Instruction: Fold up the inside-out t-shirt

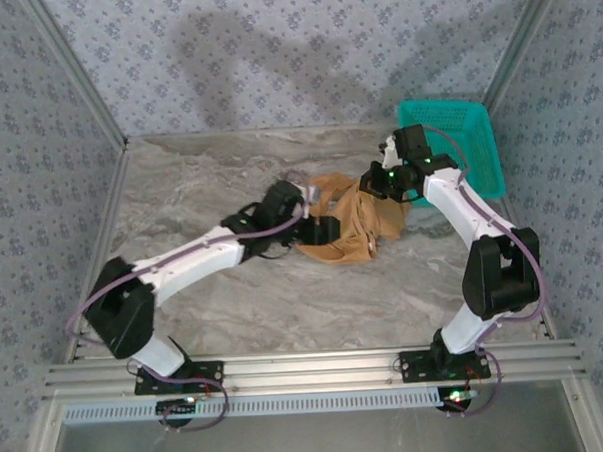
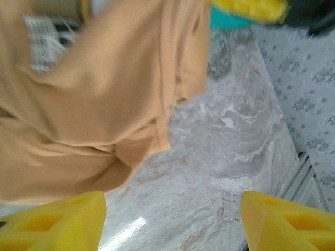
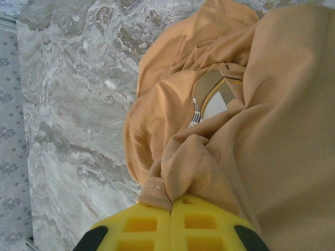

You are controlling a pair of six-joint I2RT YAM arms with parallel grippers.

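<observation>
Marbled grey table [image 1: 199, 180], boxed by patterned wall panels [image 1: 274, 47] on three sides, with an aluminium rail [image 1: 308, 371] along the near edge. Item: inside-out t-shirt [image 1: 356, 224], tan, bunched in a crumpled heap right of the table's centre, between the two arms. Item: right gripper [image 3: 171, 209], yellow fingers [image 3: 199, 230] pressed together with no gap, pinching a stitched hem fold of the shirt; in the right wrist view a grey and white printed patch [image 3: 212, 102] sits among the folds above the pinch. Item: left gripper [image 2: 172, 219], jaws spread wide, nothing between them but bare marble; the shirt's edge lies just beyond and to the left of its fingers [image 2: 57, 222], whether it touches them cannot be told. Item: teal basket [image 1: 458, 139], far right corner, close behind the right gripper [image 1: 395, 182]. Free room: the left half and near strip of the table are bare; the right side is tight between basket and wall.
</observation>
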